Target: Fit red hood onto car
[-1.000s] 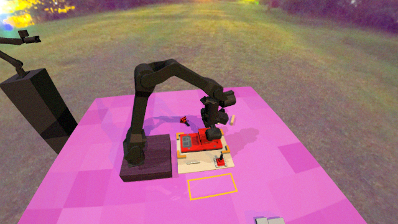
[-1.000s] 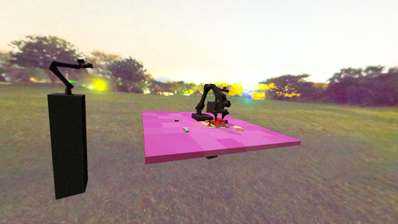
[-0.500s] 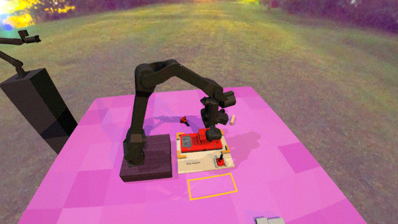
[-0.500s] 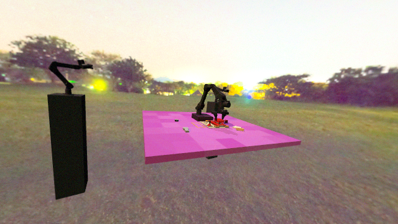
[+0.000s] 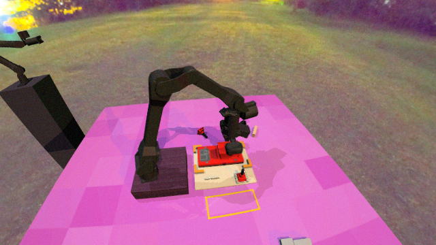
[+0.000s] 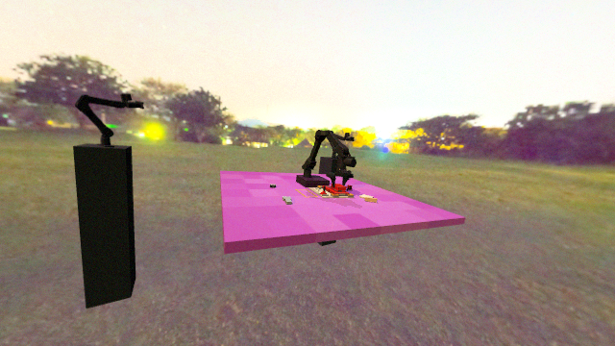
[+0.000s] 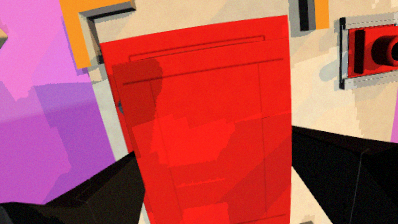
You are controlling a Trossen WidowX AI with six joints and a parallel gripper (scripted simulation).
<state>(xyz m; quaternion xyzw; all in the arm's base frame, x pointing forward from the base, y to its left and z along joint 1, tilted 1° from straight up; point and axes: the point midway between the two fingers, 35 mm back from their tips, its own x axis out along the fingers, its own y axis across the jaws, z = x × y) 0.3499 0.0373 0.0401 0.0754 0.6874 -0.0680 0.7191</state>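
Note:
The red hood [image 5: 222, 149] [image 6: 339, 186] [image 7: 210, 105] is low over the red chassis [image 5: 212, 157] [image 7: 272, 26], at the end away from the grey deck insert. My gripper [image 5: 231, 144] [image 7: 212, 145] is shut on the hood, with one black finger on each long side. In the wrist view the chassis shows beyond the hood's far edge and as a thin strip at its left. The chassis sits in the jig [image 5: 221, 184] [image 7: 320, 105] between orange corner brackets. The pegs, corner holes and engine block are hidden, so I cannot tell whether the hood is flat on the deck.
On the jig board stand a small red fixture with a black post [image 5: 241, 177] [image 7: 362, 52] and a thin pale rod [image 5: 212, 178]. A yellow outline [image 5: 207, 208] lies in front. A red-and-black part [image 5: 201, 131] and a wooden piece [image 5: 255, 131] lie behind. Grey blocks [image 5: 297, 241] lie near the front.

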